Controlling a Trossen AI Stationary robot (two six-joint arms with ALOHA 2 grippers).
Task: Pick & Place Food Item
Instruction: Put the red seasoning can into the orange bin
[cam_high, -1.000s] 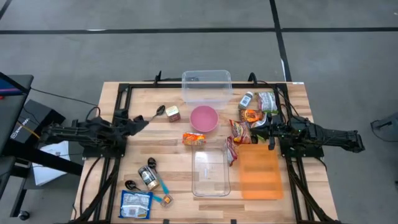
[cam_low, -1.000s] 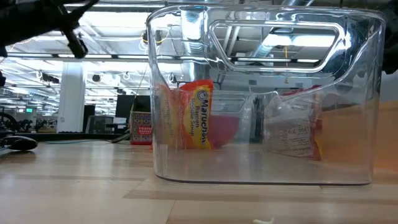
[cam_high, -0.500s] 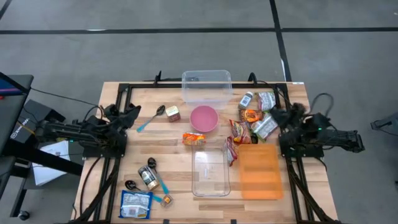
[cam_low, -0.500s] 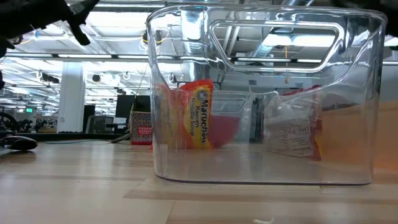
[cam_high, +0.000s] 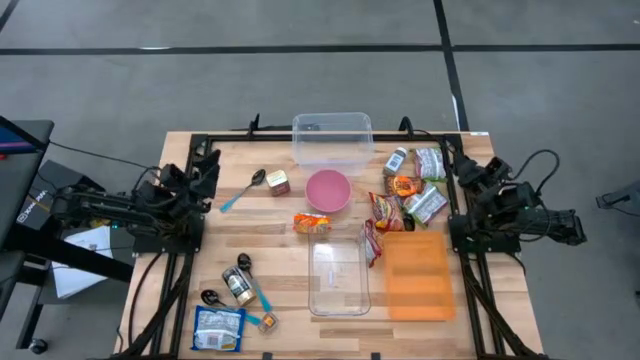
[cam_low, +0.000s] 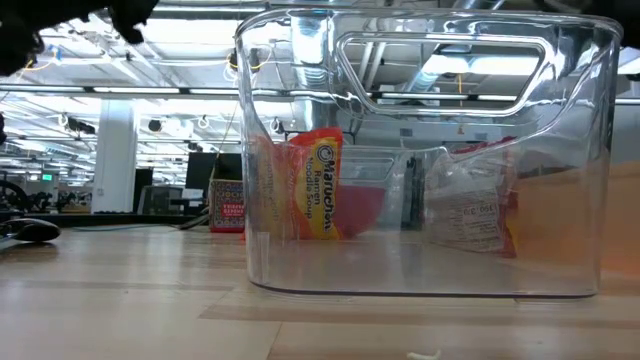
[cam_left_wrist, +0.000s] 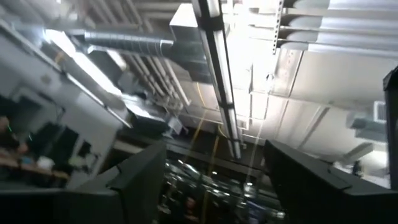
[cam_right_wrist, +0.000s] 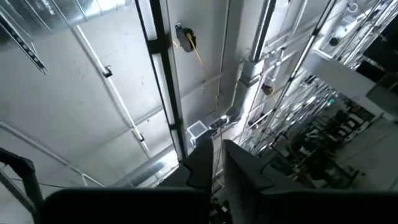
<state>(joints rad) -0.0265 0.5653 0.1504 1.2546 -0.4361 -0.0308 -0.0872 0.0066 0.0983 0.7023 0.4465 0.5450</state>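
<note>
- The left pincer (cam_high: 207, 165) sat at the worktop's (cam_high: 270, 230) left edge, fingers apart, empty.
- The right pincer (cam_high: 468, 172) sat at the right edge, nearly closed, empty.
- The ramen packet (cam_high: 311, 223) lay between pink bowl (cam_high: 327, 189) and clear bin (cam_high: 338, 275).

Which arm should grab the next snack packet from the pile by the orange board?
Right, probably. The right gripper sits just beside the snack packets, while the left gripper is across the table near the spoon.

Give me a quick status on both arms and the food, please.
Left hand open, empty, up at table's left edge. Right hand near shut, empty, at right edge. Ramen packet on table by clear bin; nothing blocking.
</note>
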